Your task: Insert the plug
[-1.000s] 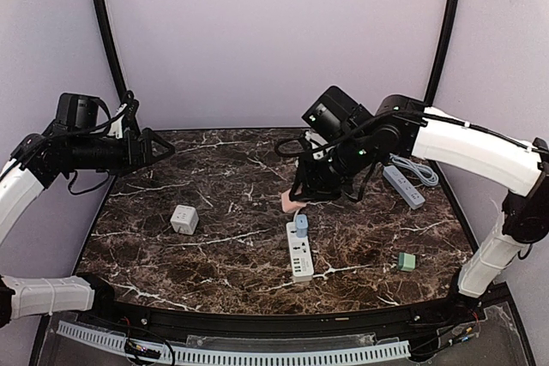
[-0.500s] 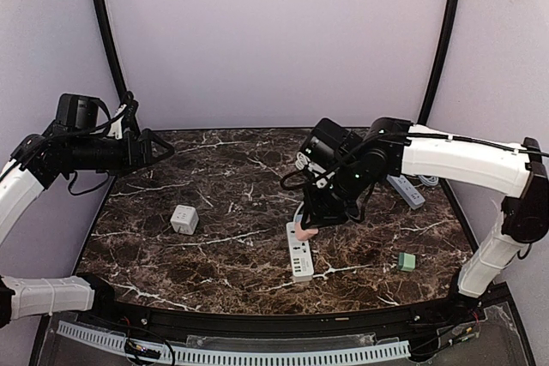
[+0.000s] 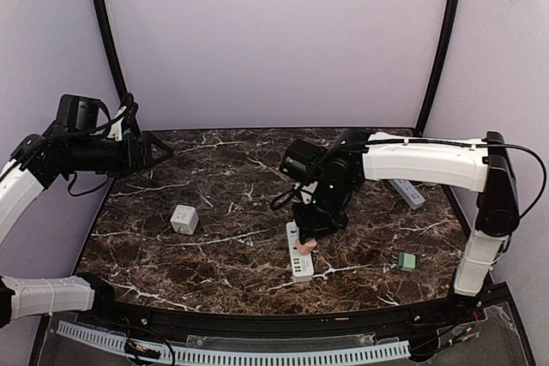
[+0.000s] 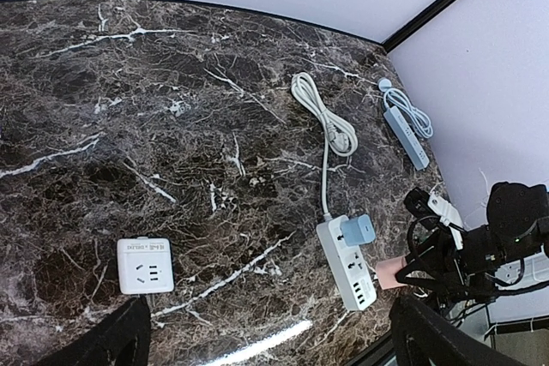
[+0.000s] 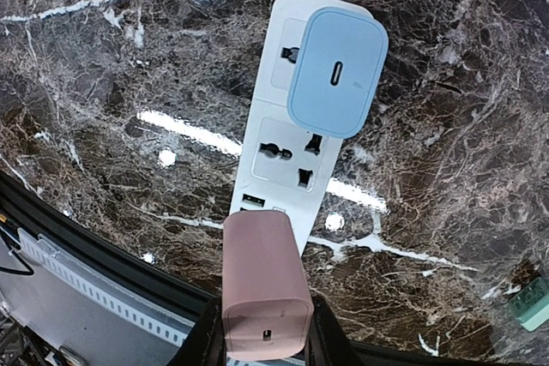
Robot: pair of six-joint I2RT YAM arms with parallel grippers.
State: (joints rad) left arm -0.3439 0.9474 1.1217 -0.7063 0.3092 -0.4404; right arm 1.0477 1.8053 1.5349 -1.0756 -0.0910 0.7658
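My right gripper (image 5: 264, 332) is shut on a pink plug (image 5: 263, 285), a block-shaped charger, held above the near end of a white power strip (image 5: 296, 152). In the top view the pink plug (image 3: 304, 247) hangs under the right gripper (image 3: 310, 236) over the white power strip (image 3: 299, 256). A light blue charger (image 5: 336, 70) sits in the strip's far socket; the middle socket (image 5: 287, 156) is free. My left gripper (image 3: 159, 150) stands open at the far left, well above the table, holding nothing. The left wrist view shows the power strip (image 4: 346, 265) and pink plug (image 4: 388, 272) from afar.
A white cube socket (image 3: 184, 219) lies left of centre. A grey-blue power strip (image 3: 405, 188) with its coiled cord lies at the back right, and a small green block (image 3: 407, 261) at the front right. The white strip's cord (image 4: 322, 117) coils toward the back.
My right arm has moved down, lowering the pink plug from behind the strip's far end to above its near end. The left arm has stayed still.
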